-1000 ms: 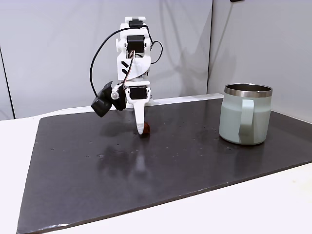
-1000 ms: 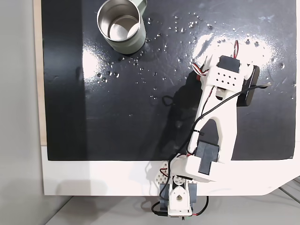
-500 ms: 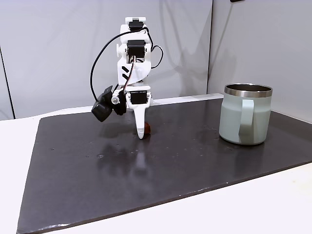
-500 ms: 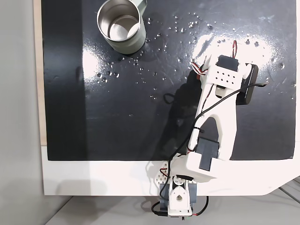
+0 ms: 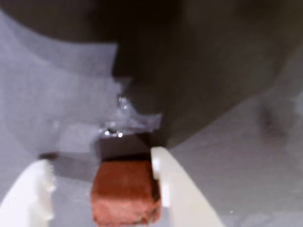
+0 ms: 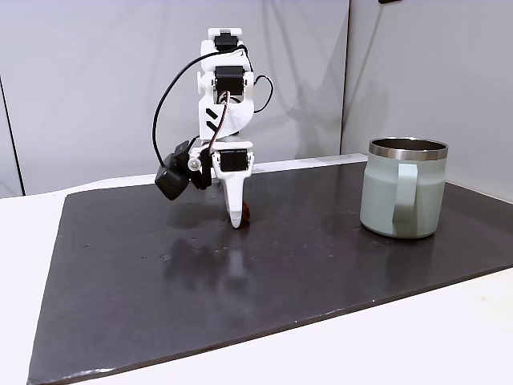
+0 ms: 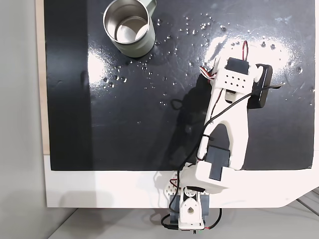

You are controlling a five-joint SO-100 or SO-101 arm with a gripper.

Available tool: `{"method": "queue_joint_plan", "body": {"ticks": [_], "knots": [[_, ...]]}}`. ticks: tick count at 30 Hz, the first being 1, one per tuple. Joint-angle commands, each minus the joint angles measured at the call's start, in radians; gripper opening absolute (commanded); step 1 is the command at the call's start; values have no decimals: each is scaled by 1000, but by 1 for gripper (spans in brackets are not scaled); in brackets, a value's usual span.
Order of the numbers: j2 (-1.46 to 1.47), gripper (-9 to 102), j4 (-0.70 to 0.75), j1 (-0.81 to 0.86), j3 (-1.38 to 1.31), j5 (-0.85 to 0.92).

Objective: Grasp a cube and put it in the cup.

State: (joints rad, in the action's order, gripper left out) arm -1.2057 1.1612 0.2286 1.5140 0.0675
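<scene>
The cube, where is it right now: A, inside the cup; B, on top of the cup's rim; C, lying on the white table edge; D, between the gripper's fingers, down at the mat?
D: the wrist view shows the cube between the gripper fingers, touching one with a gap at the other, and a fixed view shows it low at the dark mat, far from the cup.

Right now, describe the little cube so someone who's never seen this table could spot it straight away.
Find the dark mat covering the white table, then the white robot arm standing over it, well to the left of the mint-green mug in the side fixed view. The cube sits between the tips of the claw; it is tiny and reddish-brown, the only warm-coloured thing there.
</scene>
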Motion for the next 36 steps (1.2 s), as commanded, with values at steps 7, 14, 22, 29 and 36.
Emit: {"method": "queue_joint_plan", "body": {"ticks": [7, 14, 22, 29, 36], "knots": [[6, 6, -37, -57, -20, 9], [5, 4, -37, -61, -17, 9], [-155, 4, 44, -71, -28, 5], [-382, 4, 249, -69, -120, 3], [-535, 4, 462, -60, -296, 5]]}}
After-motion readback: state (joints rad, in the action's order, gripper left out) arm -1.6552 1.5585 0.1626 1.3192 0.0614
